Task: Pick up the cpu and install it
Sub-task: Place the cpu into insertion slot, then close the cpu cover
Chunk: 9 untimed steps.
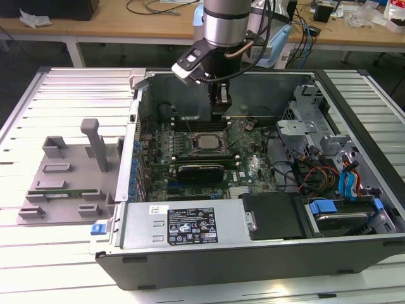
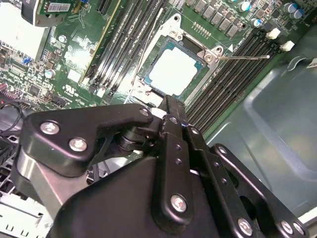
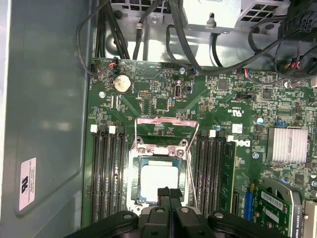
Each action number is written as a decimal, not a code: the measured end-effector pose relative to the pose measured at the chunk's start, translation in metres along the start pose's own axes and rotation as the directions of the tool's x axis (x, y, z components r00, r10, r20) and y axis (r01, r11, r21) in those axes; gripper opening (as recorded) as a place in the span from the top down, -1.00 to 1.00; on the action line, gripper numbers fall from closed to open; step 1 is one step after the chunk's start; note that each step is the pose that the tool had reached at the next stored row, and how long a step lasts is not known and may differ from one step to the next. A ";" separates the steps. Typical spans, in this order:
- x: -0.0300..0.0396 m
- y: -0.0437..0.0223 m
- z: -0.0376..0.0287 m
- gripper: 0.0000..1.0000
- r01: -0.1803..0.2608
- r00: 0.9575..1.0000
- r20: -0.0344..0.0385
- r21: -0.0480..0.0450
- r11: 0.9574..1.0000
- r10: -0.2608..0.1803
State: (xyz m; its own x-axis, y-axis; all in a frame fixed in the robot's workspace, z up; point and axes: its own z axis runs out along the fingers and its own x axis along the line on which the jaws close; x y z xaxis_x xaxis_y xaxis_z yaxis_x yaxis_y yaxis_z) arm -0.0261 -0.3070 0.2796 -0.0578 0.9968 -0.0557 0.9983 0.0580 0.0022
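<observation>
Your hand (image 3: 168,191), pressed together and apparently empty, hangs over the socket (image 3: 141,159); the cpu (image 3: 161,178) lies inside, frame (image 3: 167,121) raised to admit it.

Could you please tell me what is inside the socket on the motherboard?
The cpu lies in the socket, silver top up, with the load plate open. The pincer covers one edge, and the cpu hides whatever lies beneath it.
</observation>
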 end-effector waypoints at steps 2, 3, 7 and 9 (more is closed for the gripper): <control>0.0000 0.0000 -0.0001 0.79 0.000 1.000 0.000 0.000 1.000 0.000; 0.0000 0.0000 -0.0001 0.79 0.000 1.000 0.000 0.000 1.000 0.000; -0.0004 0.0059 0.0000 0.79 0.000 1.000 0.000 0.000 1.000 0.000; -0.0006 0.0104 0.0002 0.79 0.000 1.000 0.000 0.001 1.000 0.000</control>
State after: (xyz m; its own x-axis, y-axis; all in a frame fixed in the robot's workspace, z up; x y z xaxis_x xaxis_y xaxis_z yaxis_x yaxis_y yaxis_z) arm -0.0157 -0.3070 0.2795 -0.0579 0.9968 -0.0557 0.9983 0.0581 0.0017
